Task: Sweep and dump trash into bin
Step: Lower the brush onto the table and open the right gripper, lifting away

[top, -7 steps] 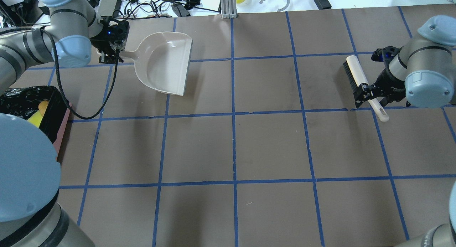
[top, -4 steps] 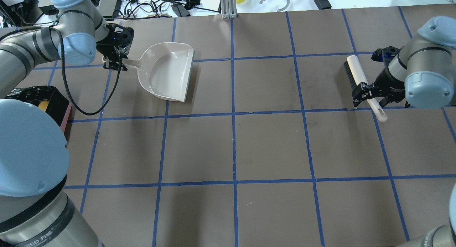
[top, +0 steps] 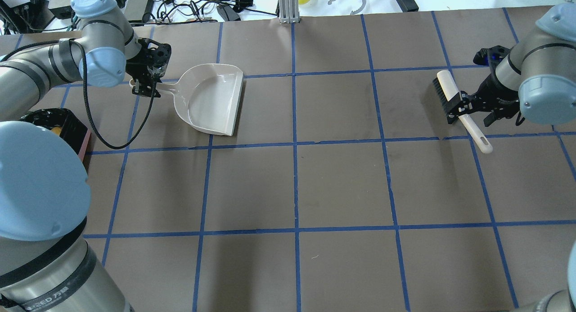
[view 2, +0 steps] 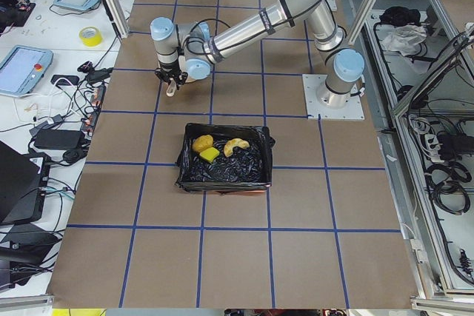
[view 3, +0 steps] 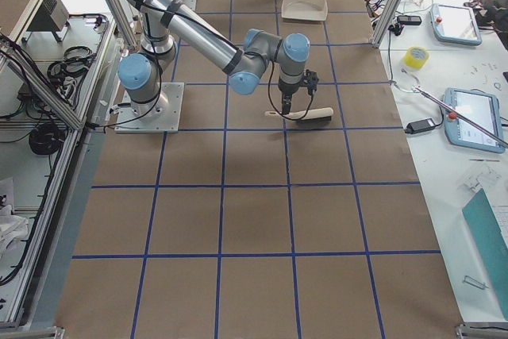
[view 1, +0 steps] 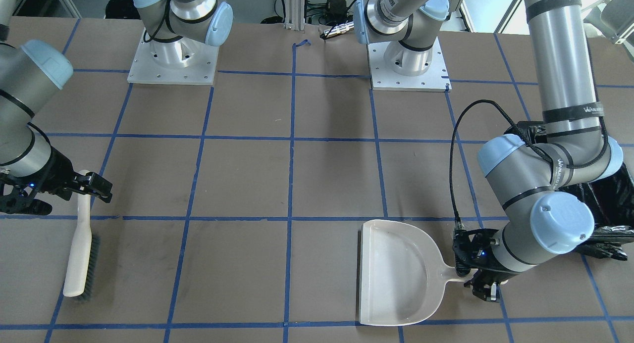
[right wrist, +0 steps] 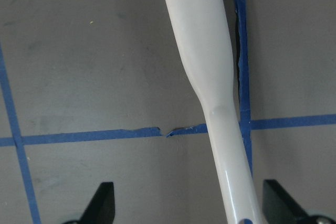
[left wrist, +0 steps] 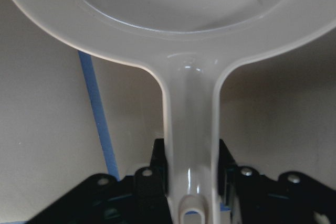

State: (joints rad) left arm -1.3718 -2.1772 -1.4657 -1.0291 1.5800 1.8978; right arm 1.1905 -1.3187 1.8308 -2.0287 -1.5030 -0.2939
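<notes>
Surface: the table (top: 297,186) is covered in brown paper with a blue tape grid; cables and gear clutter the far bench. Reading the overhead view as a clock face, the bin (view 2: 222,185) sits at 9 o'clock, at the table's edge on the robot's left. In the left-side view I count all three pieces of trash inside it, on the black liner: potato-like lump (view 2: 202,142), yellow sponge wedge (view 2: 210,155), croissant-like piece (view 2: 236,146). I see no trash loose on the paper in any view. The dustpan (top: 211,100) is at 10 o'clock, pan empty, apparently flat on the paper. The left gripper (top: 145,83) is pinching its handle; the wrist view shows the handle sandwiched between the black fingers. The brush (top: 452,96) lies at 2 o'clock on the paper. The right gripper (top: 470,115) hangs over its handle with fingers spread wide to either side and not touching it. My judgement: sweeping and dumping are done, and the task proper is essentially complete. What is left, if anything, is tidying: releasing the dustpan and pulling both arms clear.
</notes>
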